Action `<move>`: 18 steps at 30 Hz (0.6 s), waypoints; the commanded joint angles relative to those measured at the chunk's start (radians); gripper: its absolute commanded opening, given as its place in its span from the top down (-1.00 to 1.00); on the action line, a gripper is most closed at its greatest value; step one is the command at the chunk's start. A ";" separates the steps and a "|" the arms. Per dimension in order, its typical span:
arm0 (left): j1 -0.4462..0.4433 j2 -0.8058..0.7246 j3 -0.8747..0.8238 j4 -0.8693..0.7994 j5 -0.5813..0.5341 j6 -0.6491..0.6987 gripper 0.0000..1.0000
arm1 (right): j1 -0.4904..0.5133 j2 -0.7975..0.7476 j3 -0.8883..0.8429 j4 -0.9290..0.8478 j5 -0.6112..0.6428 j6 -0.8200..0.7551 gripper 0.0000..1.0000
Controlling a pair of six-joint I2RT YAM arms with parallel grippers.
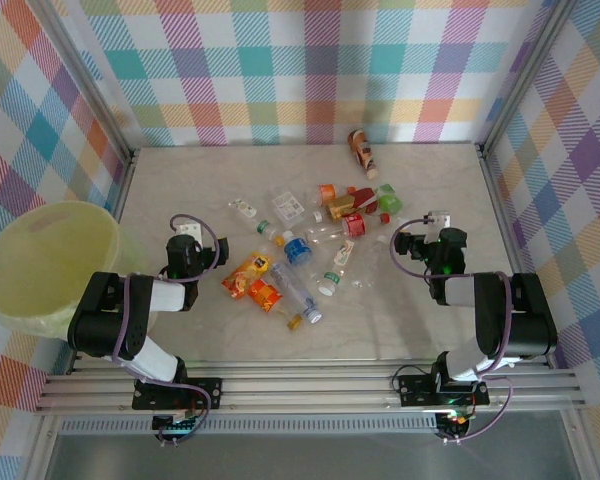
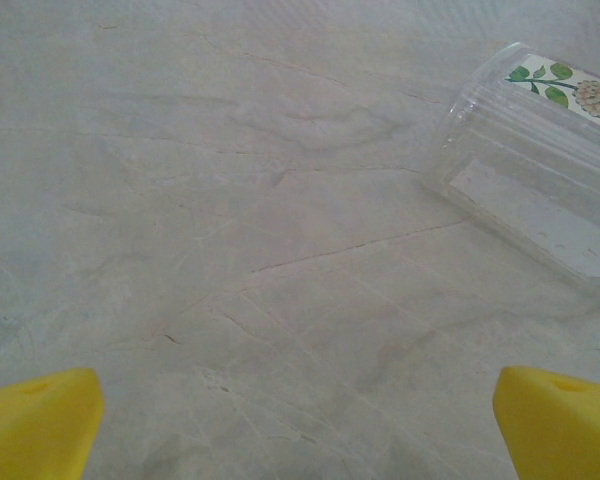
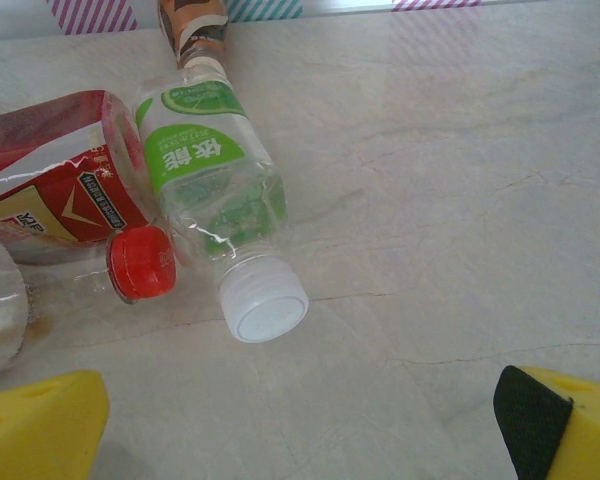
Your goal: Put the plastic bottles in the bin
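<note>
Several plastic bottles lie scattered mid-table: an orange crushed one (image 1: pixel 246 275), a blue-labelled one (image 1: pixel 296 248), a long clear one (image 1: pixel 298 292) and a brown one (image 1: pixel 361 152) far back. The pale yellow-green bin (image 1: pixel 45 265) stands at the left edge. My left gripper (image 1: pixel 187 232) is open over bare table left of the pile; its yellow fingertips (image 2: pixel 40 425) frame nothing, and a clear bottle (image 2: pixel 540 170) lies ahead to the right. My right gripper (image 3: pixel 300 420) is open right of the pile, just short of a green-labelled, white-capped bottle (image 3: pixel 220 190) beside a red-capped bottle (image 3: pixel 70 190).
The marbled table (image 1: pixel 430 320) is walled by checked panels with metal posts on three sides. A rail runs along the near edge by the arm bases. The bin sits outside the left arm, on the table's left side.
</note>
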 commanded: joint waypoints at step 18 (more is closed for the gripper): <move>-0.038 -0.340 0.247 -0.547 -0.080 -0.117 -1.00 | 0.007 -0.262 0.191 -0.543 0.084 0.163 -0.99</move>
